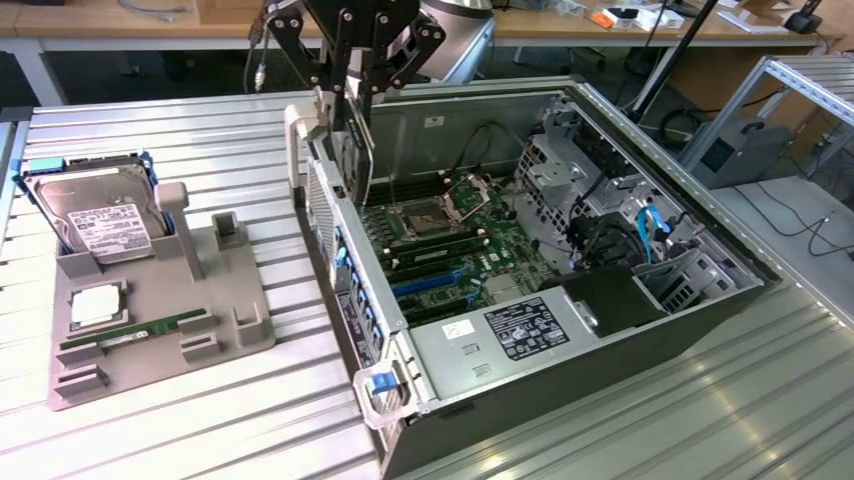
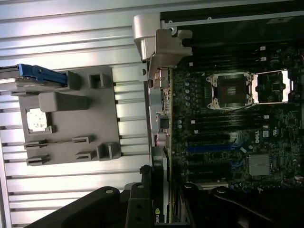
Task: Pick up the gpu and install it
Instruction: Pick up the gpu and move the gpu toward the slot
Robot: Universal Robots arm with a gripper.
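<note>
The pincer [image 1: 358,88] is gripping the gpu [image 1: 350,150] by its upper edge, jaws closed on it. The gpu is hanging upright, on edge, over the open case [image 1: 447,375], just inside its wall on the exterior view's left, above the motherboard [image 1: 461,250]. A hard drive [image 1: 100,222] is sitting in the tray [image 1: 174,330] on the counter [image 1: 601,430].

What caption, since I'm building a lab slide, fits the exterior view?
Claw holds the gpu on edge above the open computer case, next to the grey parts tray.
</note>
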